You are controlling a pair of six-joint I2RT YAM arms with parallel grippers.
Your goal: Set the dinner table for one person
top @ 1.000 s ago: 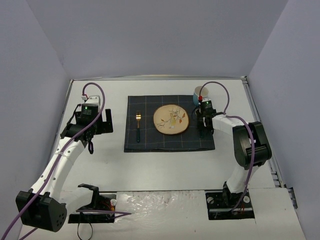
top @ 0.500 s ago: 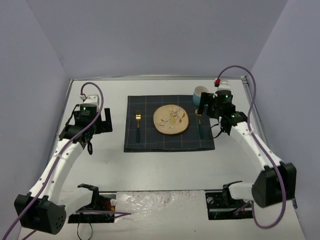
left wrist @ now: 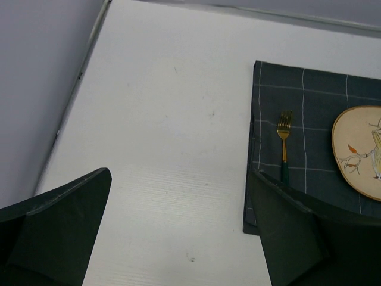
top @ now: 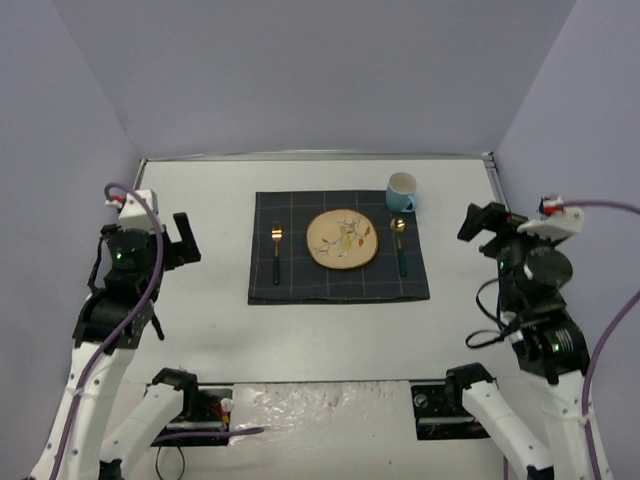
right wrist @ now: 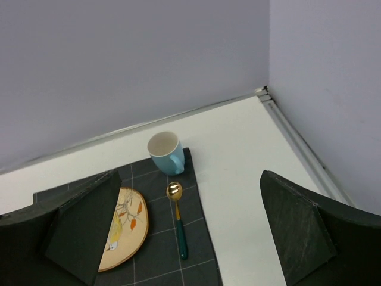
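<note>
Two grippers, left (left wrist: 178, 174) and right (right wrist: 189, 176), both spread wide, holding nothing | table (top: 330, 330) spans the whole workspace beneath mat (top: 300, 285); rigid, fixed, not for gripping | fork (top: 276, 250), spoon (top: 400, 248) likely light, slick: pinch dark handles | plate (top: 342, 238), cup (top: 402, 190) look breakable | bare room left, right, near of mat; walls (top: 300, 80) hem three sides

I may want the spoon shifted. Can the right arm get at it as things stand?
Probably yes. The right gripper is open and empty, right of the mat, with only bare table between it and the spoon.
</note>
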